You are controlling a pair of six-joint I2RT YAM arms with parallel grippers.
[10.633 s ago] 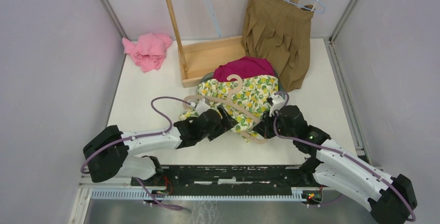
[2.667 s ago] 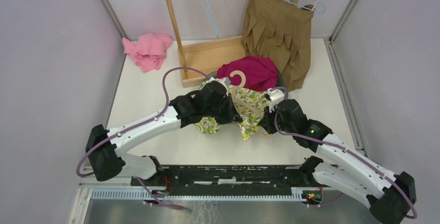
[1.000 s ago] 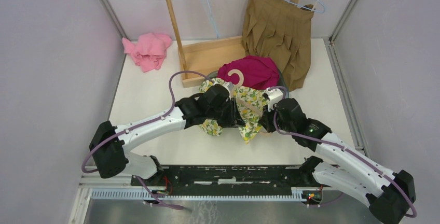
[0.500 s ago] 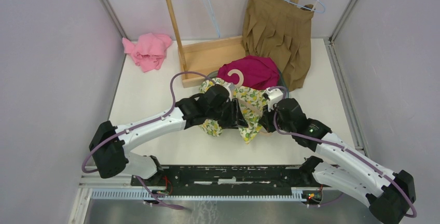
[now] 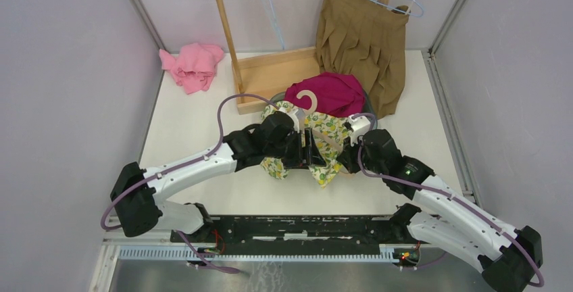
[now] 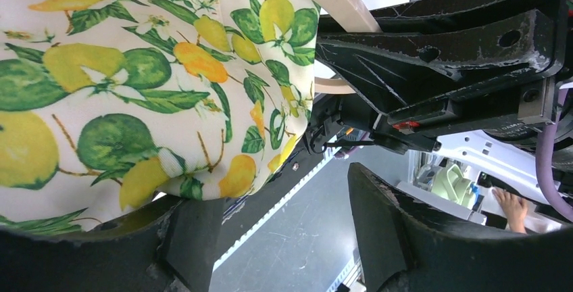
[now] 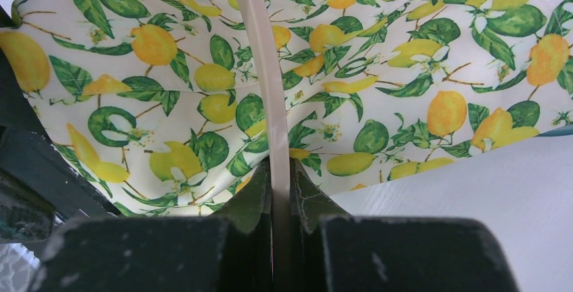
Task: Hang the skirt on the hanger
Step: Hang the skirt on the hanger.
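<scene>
The lemon-print skirt (image 5: 323,144) is bunched at the table's middle, over a beige hanger (image 5: 308,100) whose hook points toward the back. My left gripper (image 5: 305,151) is against the skirt's left side. In the left wrist view this gripper (image 6: 284,234) is open; skirt cloth (image 6: 135,82) drapes over one finger (image 6: 192,238) and nothing sits in the gap. My right gripper (image 5: 346,159) is at the skirt's right side. In the right wrist view it (image 7: 280,177) is shut on the hanger's thin bar (image 7: 260,69), which runs across the skirt (image 7: 405,55).
A magenta garment (image 5: 326,92) lies just behind the skirt. A wooden rack (image 5: 270,76) stands at the back, with a brown pleated skirt (image 5: 361,35) hanging from a blue hanger. A pink cloth (image 5: 192,65) lies at the back left. Walls close both sides.
My left gripper is a little less open than before, beside the skirt cloth, which now only rests on one finger. The right gripper keeps its hold and has moved slightly.
</scene>
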